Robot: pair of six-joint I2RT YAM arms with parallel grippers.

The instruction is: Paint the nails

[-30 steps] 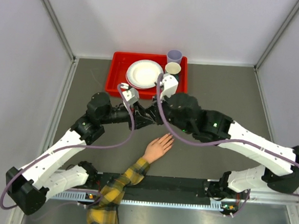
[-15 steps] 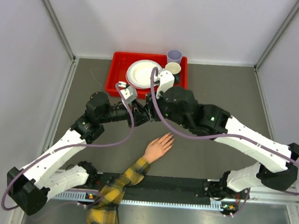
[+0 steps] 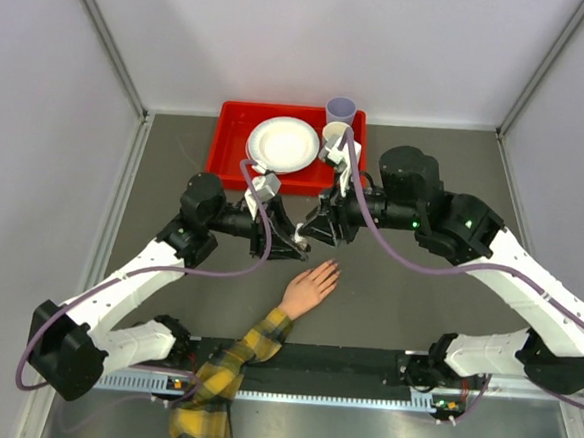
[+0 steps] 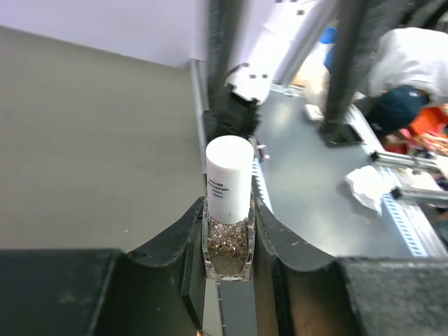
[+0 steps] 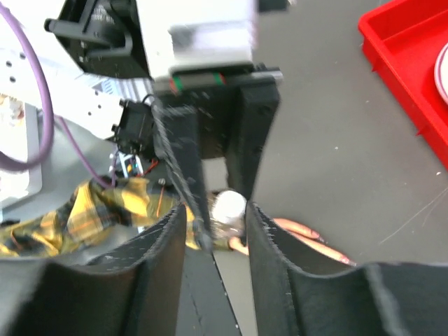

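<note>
Over the middle of the desk (image 3: 416, 308), just beyond the fingertips of the mannequin hand (image 3: 309, 285), my two arms meet tip to tip. My left fingers (image 3: 292, 241) are clamped on the small clear bottle (image 4: 227, 241) of glittery polish, one against each side, with its white cap (image 4: 229, 178) poking out past their tips. My right fingers (image 3: 316, 229) are apart and grip nothing. From my right wrist I see the cap through the gap between them, a little way ahead, with one of my left fingers blurred in front of it. I judge that I am lined up on the cap but not closed on it. The cap sits on the bottle, so no brush is out. The mannequin hand lies flat on the desk, its plaid sleeve (image 3: 226, 370) running back toward my bases. The nails (image 3: 332, 271) at its fingertips point past the bottle. They are too small for me to be certain, but I see no polish on them. By my reckoning the task has barely begun: the bottle is off the desk and steadied, and that is all. Left to do are closing on the cap, unscrewing it, drawing out the brush and stroking each nail in turn. Beyond my arms, the red tray (image 3: 229, 144) with its white plate (image 3: 282, 143) plays no part in this.
</note>
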